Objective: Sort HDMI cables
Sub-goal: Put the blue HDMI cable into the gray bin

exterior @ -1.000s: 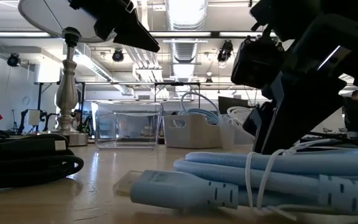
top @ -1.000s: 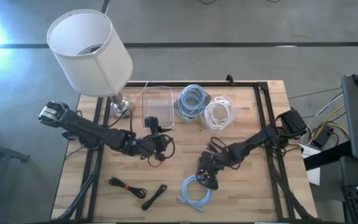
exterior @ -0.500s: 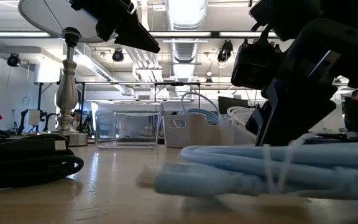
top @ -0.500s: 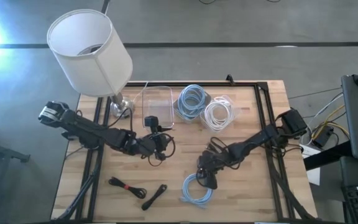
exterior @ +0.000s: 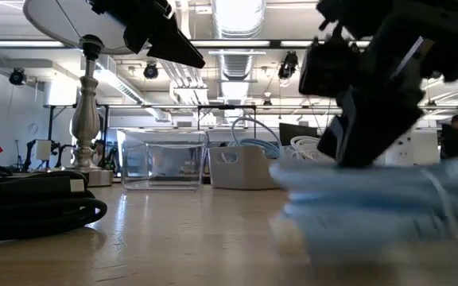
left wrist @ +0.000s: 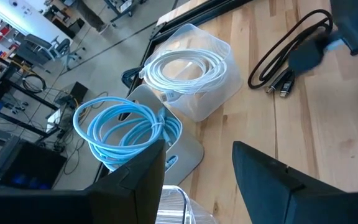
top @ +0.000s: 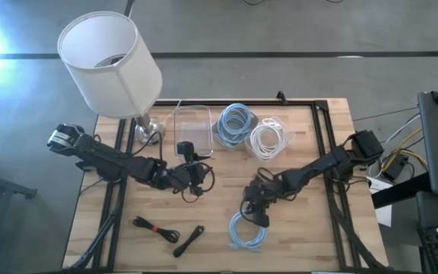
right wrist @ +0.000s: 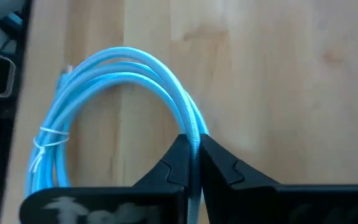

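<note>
Right wrist view, right gripper (right wrist: 193, 163) clamped on light blue cable coil (right wrist: 114, 93) near the bench's front edge (top: 204, 262), left gripper (top: 194, 176) mid-bench, fingers apart, holding nothing, black bundles (top: 157, 227) front-left.

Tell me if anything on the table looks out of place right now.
Nothing looks spilled or damaged. The only strays are unsorted cables: two black bundles lie loose near the front edge, another black cable lies mid-bench under the right arm, and the right gripper is shut on a light blue coil.
</note>
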